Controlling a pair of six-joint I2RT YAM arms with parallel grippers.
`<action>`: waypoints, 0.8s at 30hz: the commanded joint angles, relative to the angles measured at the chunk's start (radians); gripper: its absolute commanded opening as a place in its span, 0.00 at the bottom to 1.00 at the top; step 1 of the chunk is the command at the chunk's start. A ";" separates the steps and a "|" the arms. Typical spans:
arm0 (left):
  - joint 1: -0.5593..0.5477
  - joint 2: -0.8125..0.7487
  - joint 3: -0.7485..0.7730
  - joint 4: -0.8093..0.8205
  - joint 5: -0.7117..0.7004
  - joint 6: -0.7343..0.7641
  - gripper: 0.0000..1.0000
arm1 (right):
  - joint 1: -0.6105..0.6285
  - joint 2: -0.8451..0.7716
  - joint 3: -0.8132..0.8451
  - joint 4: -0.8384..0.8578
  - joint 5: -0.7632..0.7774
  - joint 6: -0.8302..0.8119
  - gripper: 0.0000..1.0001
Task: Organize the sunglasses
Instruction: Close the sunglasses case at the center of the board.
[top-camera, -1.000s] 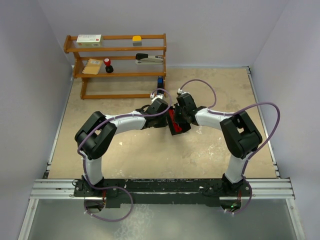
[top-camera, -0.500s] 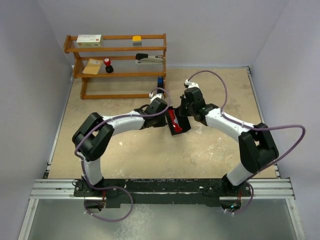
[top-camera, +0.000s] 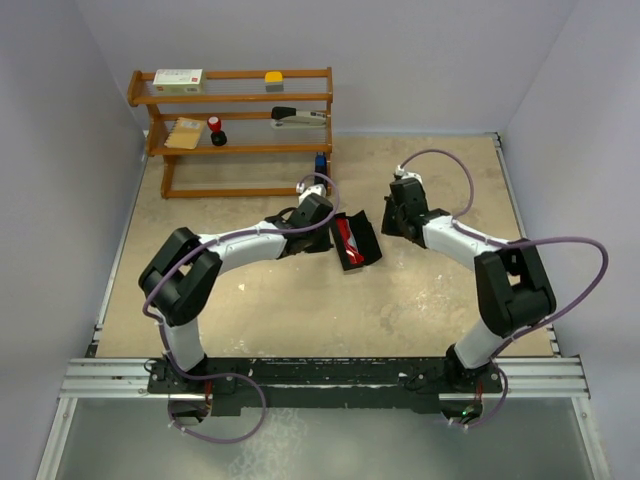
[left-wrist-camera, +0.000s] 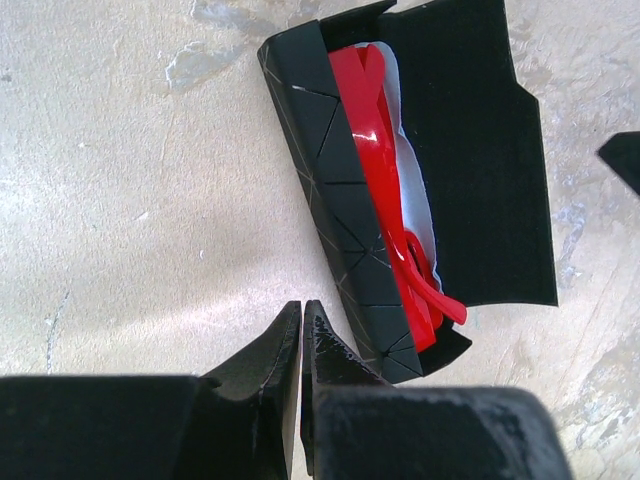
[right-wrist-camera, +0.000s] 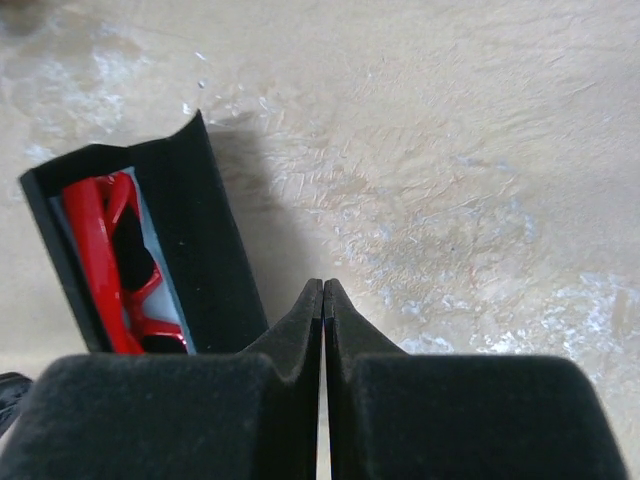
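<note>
1. The sunglasses lie folded inside the open black case at mid-counter, on a pale lining. One red arm tip juts past the case's end.
2. Left end effector: clenched, empty, at a case corner; contact undeterminable. Right end effector: clenched, empty, right of the case and apart from it.
3. Risk: closing the flap may pinch the jutting arm, and a one-sided push may slide the unheld case.
4. Only the left wrist view shows the jutting tip. Only the top view shows the far shelf.
</note>
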 joint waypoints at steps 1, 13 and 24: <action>-0.003 0.022 0.030 0.028 -0.002 0.010 0.00 | 0.000 0.059 0.026 0.045 -0.037 -0.024 0.00; -0.003 0.069 0.015 0.063 0.001 0.007 0.00 | 0.002 0.125 0.037 0.091 -0.120 -0.012 0.00; -0.003 0.086 0.027 0.074 0.011 0.003 0.00 | 0.017 0.095 0.029 0.119 -0.280 0.030 0.00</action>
